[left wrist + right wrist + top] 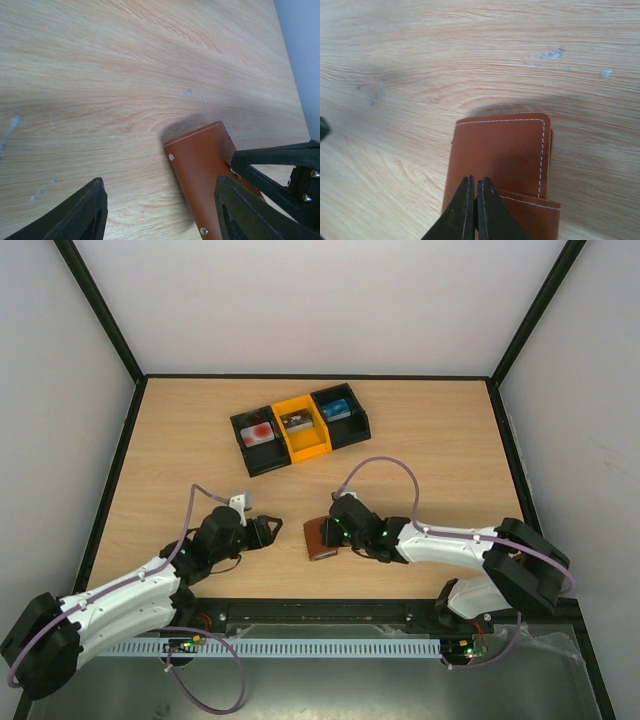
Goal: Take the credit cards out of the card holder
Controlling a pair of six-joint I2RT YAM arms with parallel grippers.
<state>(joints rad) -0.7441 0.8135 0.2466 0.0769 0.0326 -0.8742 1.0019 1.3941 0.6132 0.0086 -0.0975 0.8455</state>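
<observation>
The card holder (320,539) is a brown leather wallet lying folded shut on the table; it also shows in the left wrist view (202,160) and the right wrist view (500,147). No credit card shows at it. My right gripper (333,531) is shut, its tips (474,180) together on the wallet's top face near the side tab (535,210), nothing between them. My left gripper (272,531) is open and empty, low over the table just left of the wallet, with the wallet's edge near its right finger (240,210).
A black-and-yellow three-part tray (300,427) stands further back. Its left part holds a whitish item with a red round mark (260,433); I cannot tell what it is. The middle and right parts hold small items. Black frame rails border the table.
</observation>
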